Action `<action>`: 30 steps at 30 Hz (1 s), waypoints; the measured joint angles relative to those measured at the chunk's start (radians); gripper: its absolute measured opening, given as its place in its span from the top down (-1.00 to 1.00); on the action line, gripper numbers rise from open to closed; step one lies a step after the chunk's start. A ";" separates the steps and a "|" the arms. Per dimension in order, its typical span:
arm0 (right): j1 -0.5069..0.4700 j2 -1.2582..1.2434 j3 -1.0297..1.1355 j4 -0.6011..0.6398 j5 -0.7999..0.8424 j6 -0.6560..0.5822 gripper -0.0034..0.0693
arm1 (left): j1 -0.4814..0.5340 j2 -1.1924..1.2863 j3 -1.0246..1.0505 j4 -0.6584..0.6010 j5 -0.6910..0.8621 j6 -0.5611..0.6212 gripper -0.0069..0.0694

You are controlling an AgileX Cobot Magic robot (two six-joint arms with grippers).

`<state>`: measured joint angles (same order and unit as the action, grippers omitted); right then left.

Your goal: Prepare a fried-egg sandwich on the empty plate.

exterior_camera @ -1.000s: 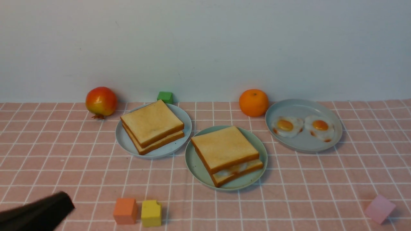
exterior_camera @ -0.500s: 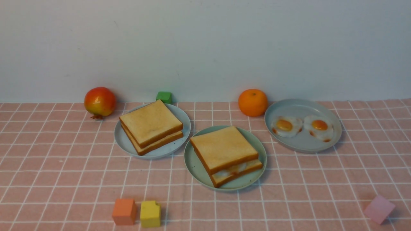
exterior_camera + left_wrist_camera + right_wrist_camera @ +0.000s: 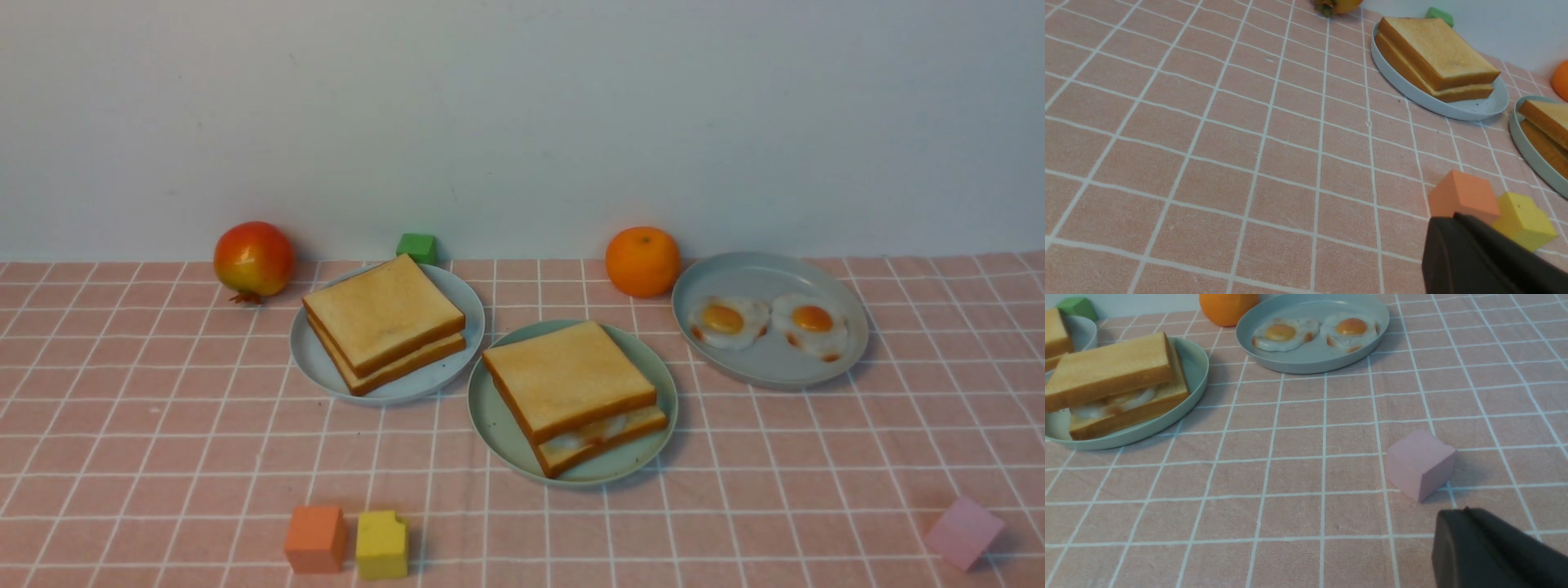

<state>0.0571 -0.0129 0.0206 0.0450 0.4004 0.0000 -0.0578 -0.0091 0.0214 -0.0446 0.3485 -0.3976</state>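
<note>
The sandwich [image 3: 571,396], square golden toast around a glossy white egg, sits on the round smooth green plate [image 3: 498,425] mid-bench on pink checked cloth [image 3: 163,425]. Left pincer [image 3: 1447,241] is closed and empty; right pincer [image 3: 1453,535] shows closed, holding nothing.
</note>
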 joint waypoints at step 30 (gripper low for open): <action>0.000 0.000 0.000 0.000 0.000 0.000 0.67 | 0.000 0.000 0.000 0.000 0.001 0.000 0.79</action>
<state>0.0571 -0.0129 0.0206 0.0450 0.4004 0.0000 -0.0578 -0.0091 0.0214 -0.0446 0.3494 -0.3976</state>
